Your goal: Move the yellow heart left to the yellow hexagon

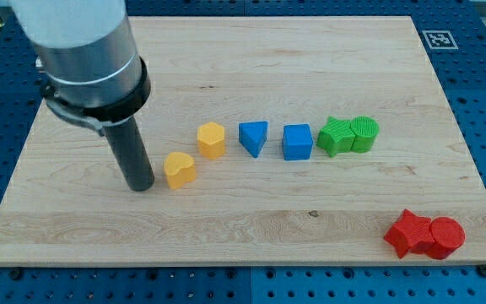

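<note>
The yellow heart [180, 169] lies on the wooden board, left of centre. The yellow hexagon [212, 140] stands just above and to the right of it, a small gap between them. My tip [139, 186] rests on the board just left of the yellow heart, close to it but with a thin gap showing. The rod rises from there into the large grey arm housing at the view's top left.
A blue triangle [254, 138], a blue cube [297, 142], a green star-like block [336, 136] and a green cylinder [364, 133] run in a row rightwards. A red star-like block [407, 233] and a red cylinder [446, 237] sit at the bottom right. The board's edge [226, 263] runs along the bottom.
</note>
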`<state>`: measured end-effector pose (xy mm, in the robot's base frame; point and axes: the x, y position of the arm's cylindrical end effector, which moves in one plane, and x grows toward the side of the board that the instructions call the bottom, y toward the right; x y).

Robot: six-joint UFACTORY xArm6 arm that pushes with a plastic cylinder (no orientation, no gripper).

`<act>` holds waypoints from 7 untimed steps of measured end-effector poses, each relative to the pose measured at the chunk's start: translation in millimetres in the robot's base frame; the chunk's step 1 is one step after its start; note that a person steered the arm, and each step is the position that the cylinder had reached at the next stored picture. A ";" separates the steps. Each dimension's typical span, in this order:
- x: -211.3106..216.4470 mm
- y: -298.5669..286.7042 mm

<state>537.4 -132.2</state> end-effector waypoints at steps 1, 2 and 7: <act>54.5 1.4; 55.2 27.6; -13.5 45.9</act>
<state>523.9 -86.4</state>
